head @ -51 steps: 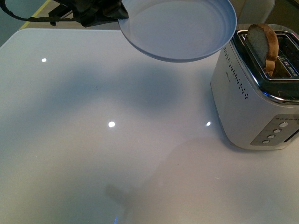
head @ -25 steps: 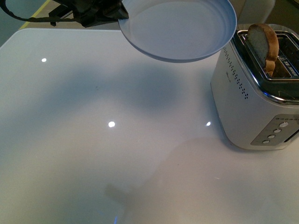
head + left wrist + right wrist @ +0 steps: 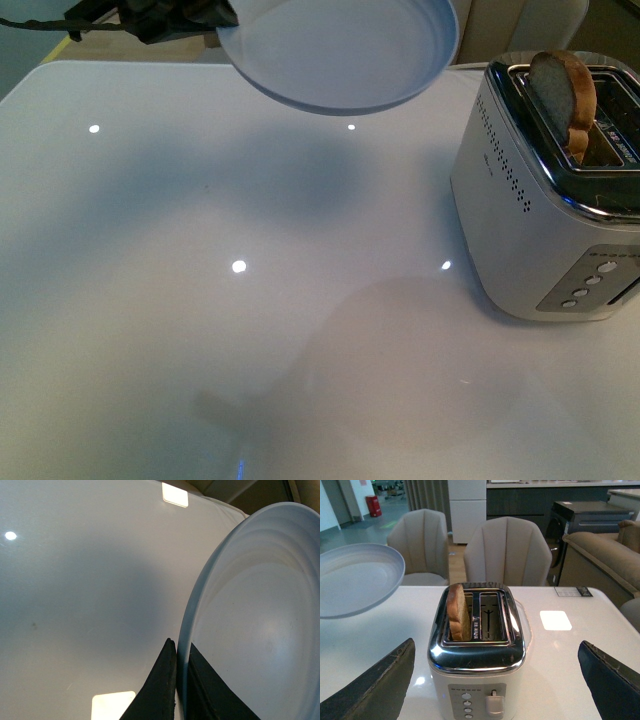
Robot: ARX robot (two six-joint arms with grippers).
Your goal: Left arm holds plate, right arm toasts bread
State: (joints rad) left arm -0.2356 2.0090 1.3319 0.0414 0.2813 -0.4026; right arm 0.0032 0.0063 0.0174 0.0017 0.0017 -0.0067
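Left gripper (image 3: pixel 179 652) tight on plate (image 3: pixel 340 50) rim (aloft); bread (image 3: pixel 565 95) upright in toaster (image 3: pixel 520 220) nearby

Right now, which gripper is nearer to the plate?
Left. The left gripper is clamped on the rim of the plate. The right gripper is open, facing the toaster, apart from the plate.

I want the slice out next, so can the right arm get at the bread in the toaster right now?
Probably yes. The bread stands proud of the toaster, the right arm's fingers are spread wide facing it, and the plate hangs off to one side, not above it.
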